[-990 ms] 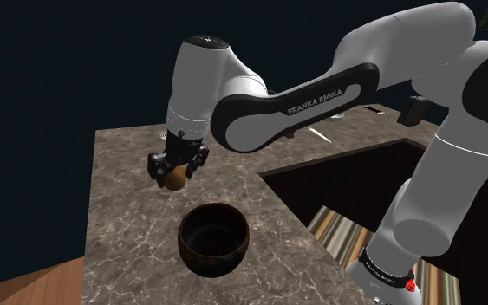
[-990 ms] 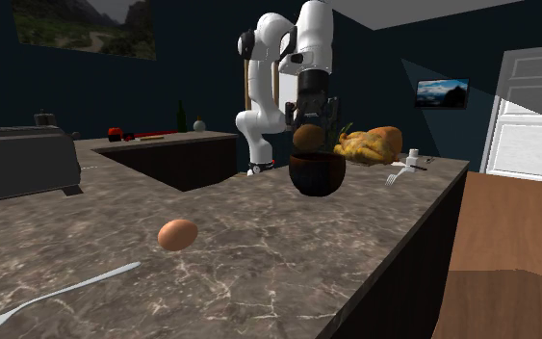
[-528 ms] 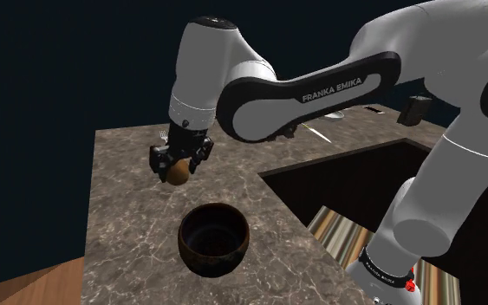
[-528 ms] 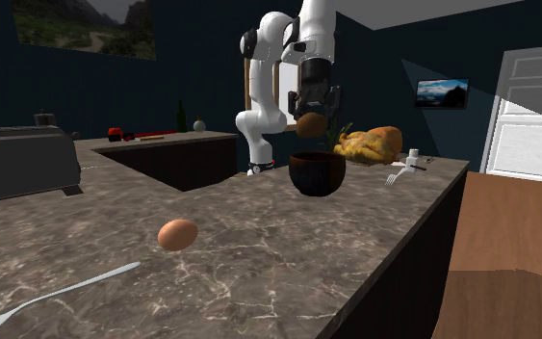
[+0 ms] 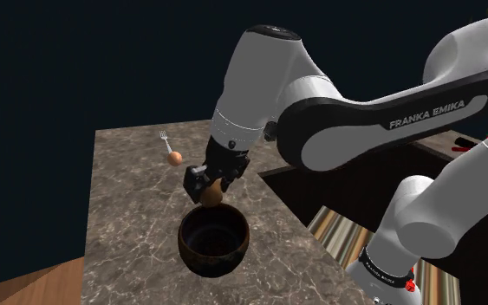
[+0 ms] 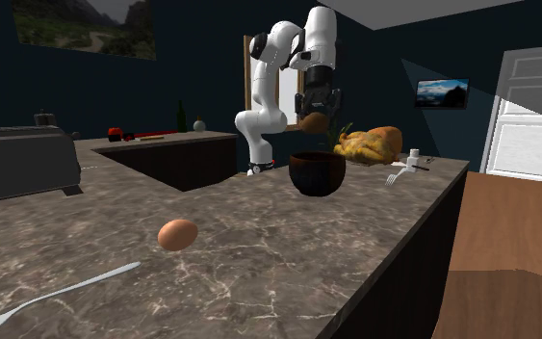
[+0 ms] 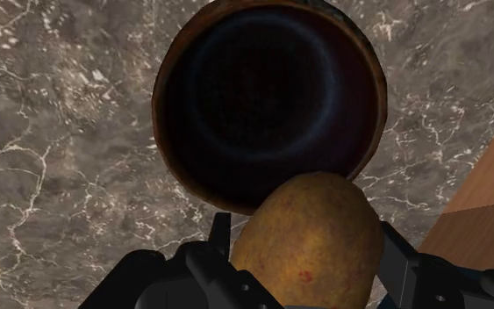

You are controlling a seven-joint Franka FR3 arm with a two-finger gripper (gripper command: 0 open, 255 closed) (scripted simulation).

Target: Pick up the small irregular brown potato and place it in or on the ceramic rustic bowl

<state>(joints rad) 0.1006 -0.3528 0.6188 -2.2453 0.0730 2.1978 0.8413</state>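
My gripper (image 5: 210, 186) is shut on the brown potato (image 5: 212, 196), holding it in the air just above the far rim of the dark brown bowl (image 5: 213, 242). In the second exterior view the potato (image 6: 310, 121) hangs in my gripper (image 6: 314, 114) above the bowl (image 6: 317, 172). Seen from the wrist, the potato (image 7: 308, 244) sits clasped between my two black fingers (image 7: 222, 235), with the bowl's dark inside (image 7: 269, 97) directly beyond it on the marble counter (image 7: 52, 176).
An orange egg-like object (image 5: 175, 158) and a fork (image 5: 165, 139) lie at the counter's far end. A sunken opening (image 5: 337, 186) lies to the shoulder view's right of the bowl. In the second exterior view an egg (image 6: 177, 234), a fork (image 6: 47, 297) and a roast chicken (image 6: 370, 144) rest on the counter.
The arm has carried the potato toward the shoulder view's right and nearer, from over the far counter to above the bowl's rim. The egg-like object behind it has come into sight.
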